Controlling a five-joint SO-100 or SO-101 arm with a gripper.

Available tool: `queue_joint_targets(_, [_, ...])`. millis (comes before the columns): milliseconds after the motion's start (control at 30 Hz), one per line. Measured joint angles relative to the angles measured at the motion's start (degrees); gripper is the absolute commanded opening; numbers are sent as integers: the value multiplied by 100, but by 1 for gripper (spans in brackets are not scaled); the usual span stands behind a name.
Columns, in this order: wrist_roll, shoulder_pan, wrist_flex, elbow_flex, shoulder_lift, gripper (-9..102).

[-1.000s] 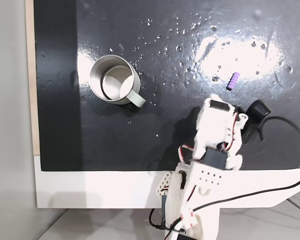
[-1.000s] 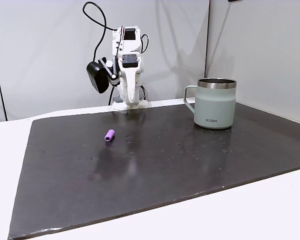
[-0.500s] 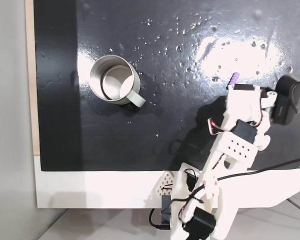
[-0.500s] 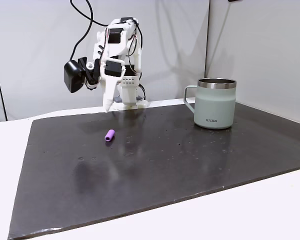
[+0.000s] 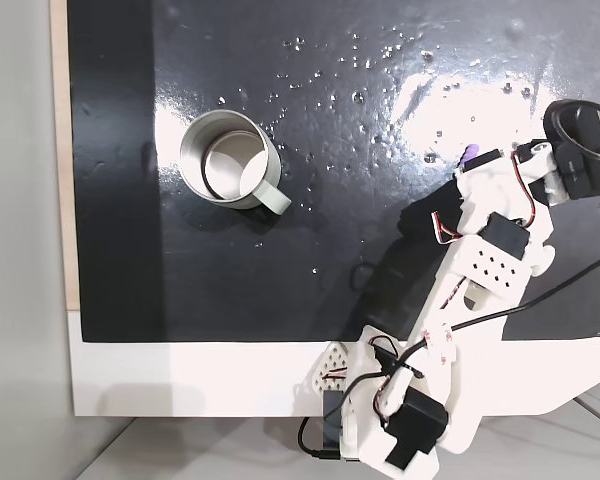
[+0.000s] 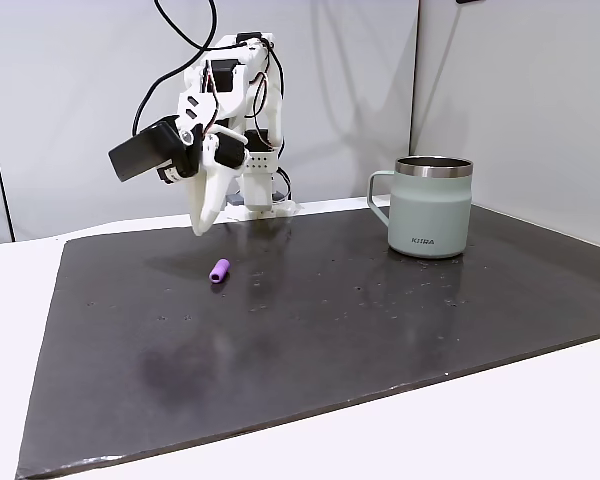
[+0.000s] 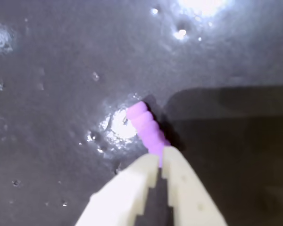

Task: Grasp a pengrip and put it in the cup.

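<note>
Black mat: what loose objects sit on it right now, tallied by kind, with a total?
Purple pengrip: 1
Metal cup: 1
Total: 2, both resting on the mat. The gripper hangs above the pengrip, jaws nearly together, holding nothing.

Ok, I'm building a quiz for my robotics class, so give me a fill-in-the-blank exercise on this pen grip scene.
1. The pen grip is coloured ____.
2. In a fixed view, the claw hangs ____ the mat, not touching it.
3. The mug stands upright with its handle facing ____ in that view.
4. The pen grip lies ____ the mug.

Missing words: purple; above; left; outside
</note>
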Motion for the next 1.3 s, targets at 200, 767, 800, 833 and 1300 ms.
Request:
queue_joint_targets(200, [-844,-149,264,-149,-79,17])
queue_joint_targets(767, [-2856,-185,791,-800,-949,20])
queue_joint_targets(800, [-2892,-185,791,-835,-1002,21])
queue_joint_targets(833, [-2953,-185,791,-844,-1037,21])
queue_joint_targets(1300, [-3524,-167,712,-853,-1600,21])
